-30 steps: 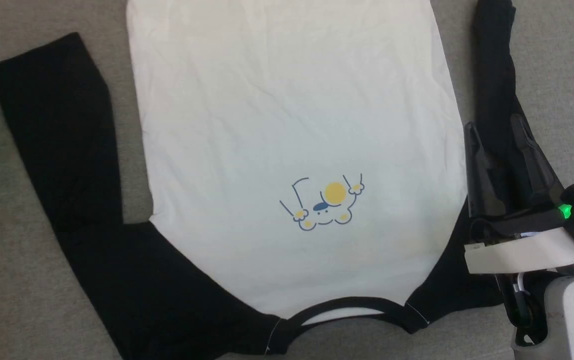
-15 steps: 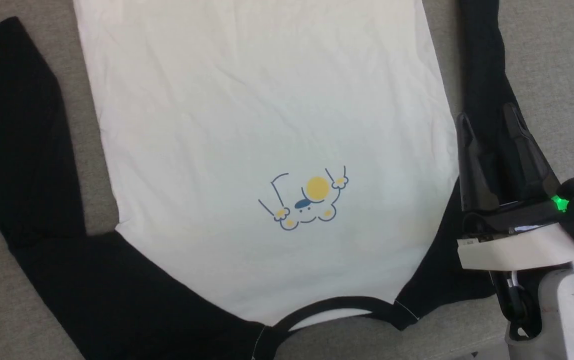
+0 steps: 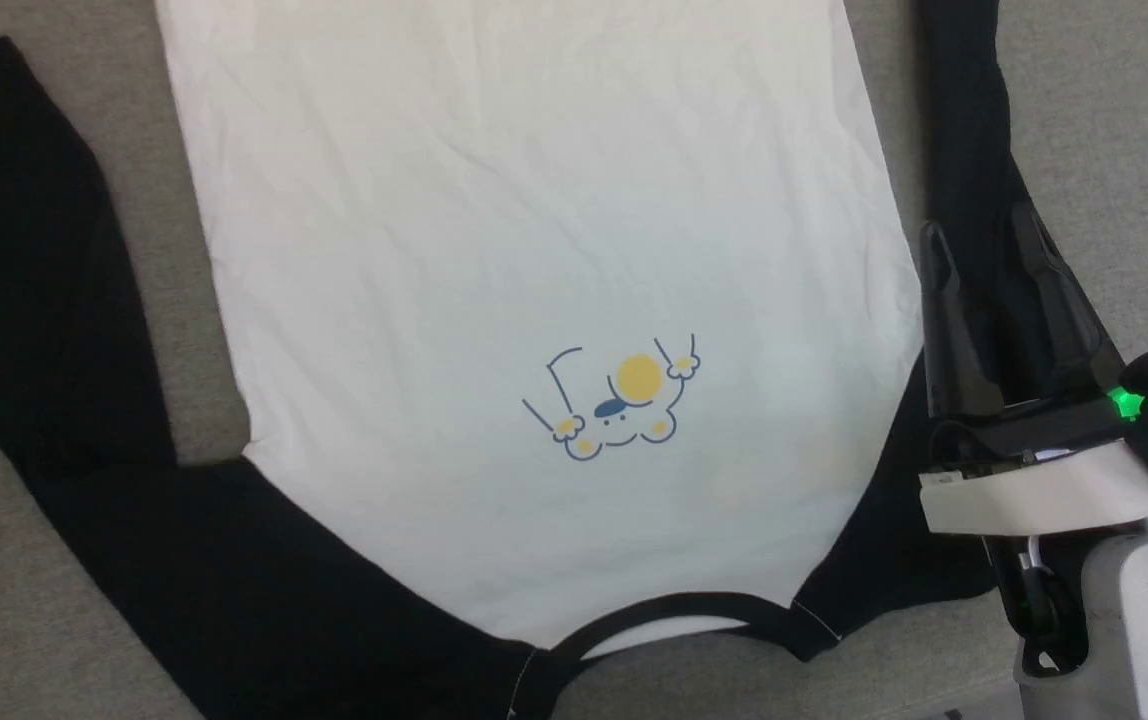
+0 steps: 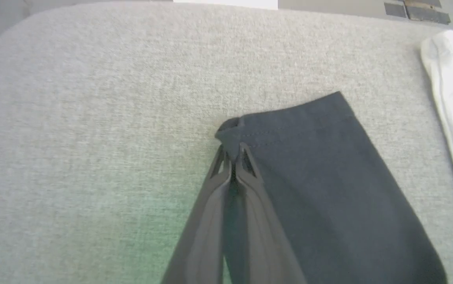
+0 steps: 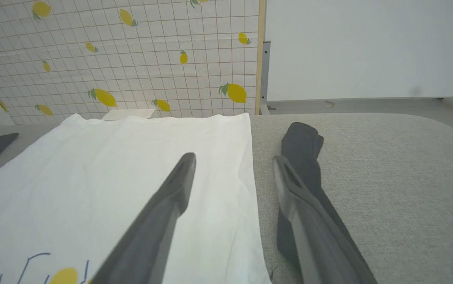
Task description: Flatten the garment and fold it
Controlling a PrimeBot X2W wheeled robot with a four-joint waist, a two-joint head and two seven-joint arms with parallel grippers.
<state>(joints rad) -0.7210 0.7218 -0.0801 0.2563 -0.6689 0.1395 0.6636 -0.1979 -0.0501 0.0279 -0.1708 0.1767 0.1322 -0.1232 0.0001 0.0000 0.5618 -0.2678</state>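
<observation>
On the cushion, left hand pinches the garment at its cuff; right hand is spread.

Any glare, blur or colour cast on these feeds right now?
Head view: the shirt washes out white toward the top, and its black sleeves lose detail. Left wrist view: a green cast tints the grey surface beside the left gripper. Right wrist view: the right gripper is soft up close.

Left claw pinched shut; right claw spread wide, fingers pointing forward.
</observation>
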